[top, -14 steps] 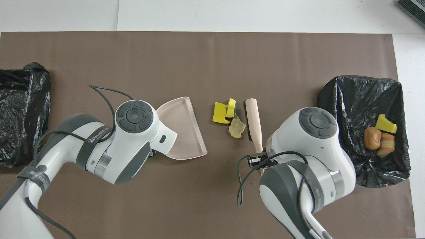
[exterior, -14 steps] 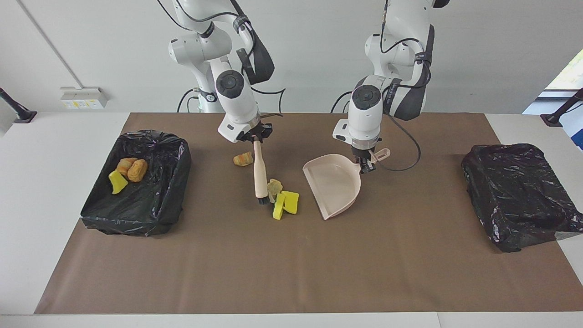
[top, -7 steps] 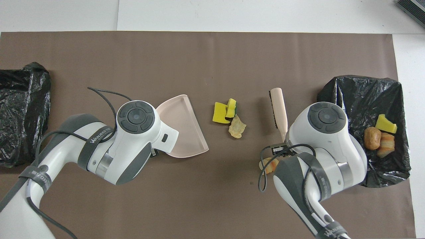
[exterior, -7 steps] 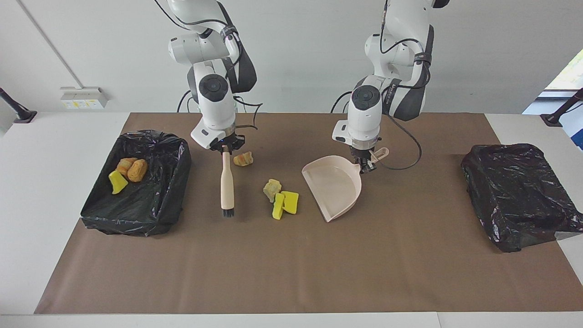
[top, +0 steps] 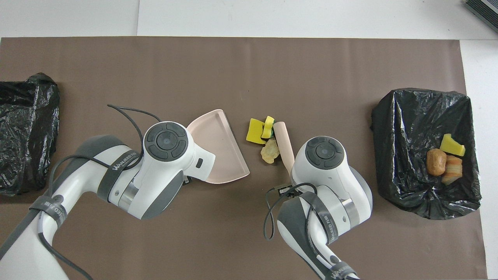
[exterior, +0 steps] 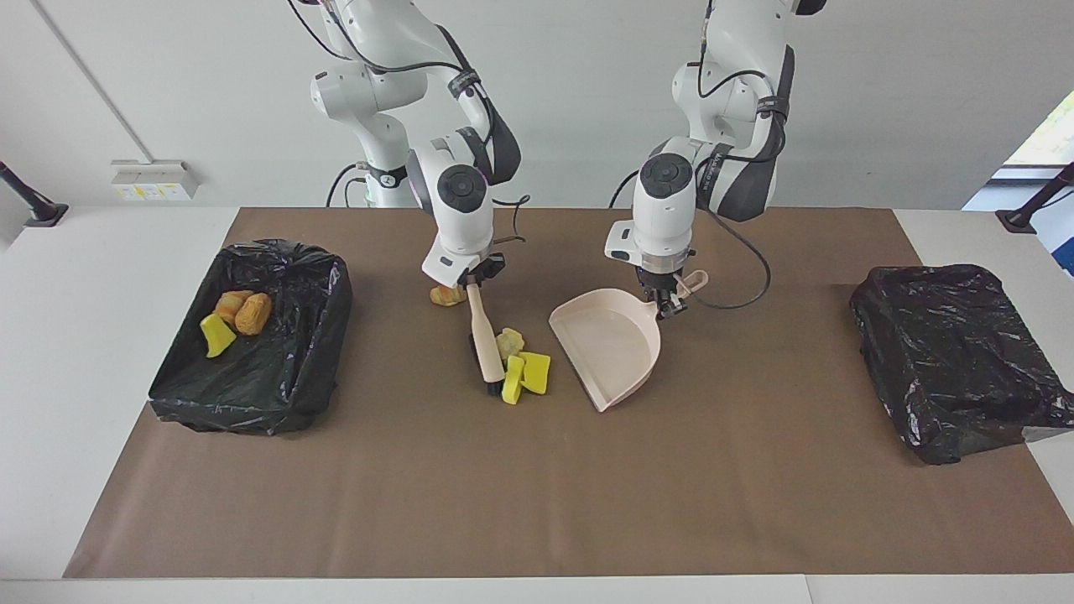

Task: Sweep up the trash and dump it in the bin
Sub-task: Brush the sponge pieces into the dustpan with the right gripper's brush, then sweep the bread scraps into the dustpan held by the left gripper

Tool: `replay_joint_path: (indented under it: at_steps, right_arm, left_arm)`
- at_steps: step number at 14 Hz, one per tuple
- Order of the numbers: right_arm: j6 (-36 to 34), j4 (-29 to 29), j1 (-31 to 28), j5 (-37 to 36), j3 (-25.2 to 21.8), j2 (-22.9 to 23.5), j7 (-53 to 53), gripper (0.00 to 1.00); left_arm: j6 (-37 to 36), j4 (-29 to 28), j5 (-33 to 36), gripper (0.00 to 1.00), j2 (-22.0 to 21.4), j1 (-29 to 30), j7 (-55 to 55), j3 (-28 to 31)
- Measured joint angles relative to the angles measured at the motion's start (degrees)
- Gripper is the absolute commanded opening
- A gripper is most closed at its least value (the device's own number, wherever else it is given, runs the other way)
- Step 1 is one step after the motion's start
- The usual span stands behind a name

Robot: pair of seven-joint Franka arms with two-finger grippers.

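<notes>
Holding the brush [exterior: 484,340] clamped in your right gripper [exterior: 470,283] beside the yellow scraps [exterior: 527,373], you face them toward the dustpan [exterior: 608,348] your left gripper [exterior: 667,304] grips, mouth down on the counter [exterior: 537,486].

wooden brush [top: 283,144] touching yellow scraps [top: 260,131], dustpan [top: 218,147] just beside

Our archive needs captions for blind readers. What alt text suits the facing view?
The right gripper holds a brush against yellow and tan scraps mid-table, beside a pink dustpan that the left gripper holds by its handle. Three more scraps lie in an open black-lined bin at the right arm's end.
</notes>
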Motion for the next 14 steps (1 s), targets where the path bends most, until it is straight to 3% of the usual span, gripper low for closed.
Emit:
replay_joint_path:
  at_steps: [4,8,10,14]
  right_arm:
    - [0.2,0.5,0.7,16.9,-0.1,0.0,-8.8,0.00]
    - [-3.1,2.3,0.4,23.5,-0.2,-3.5,-9.6,0.00]
    - [-8.8,2.7,-0.1,21.3,-1.0,-7.4,-9.1,0.00]
    - [-19.7,1.1,-1.2,2.7,-0.9,-14.5,4.0,0.00]
  left_arm:
    - [0.4,-0.3,0.0,0.00,0.0,-0.4,-0.2,0.2]
    - [0.9,-0.6,0.0,0.00,0.0,-0.2,-0.1,0.4]
    - [0.9,-0.7,0.0,0.00,0.0,-0.1,1.3,0.5]
    - [1.0,-0.8,0.0,0.00,0.0,0.5,10.5,0.6]
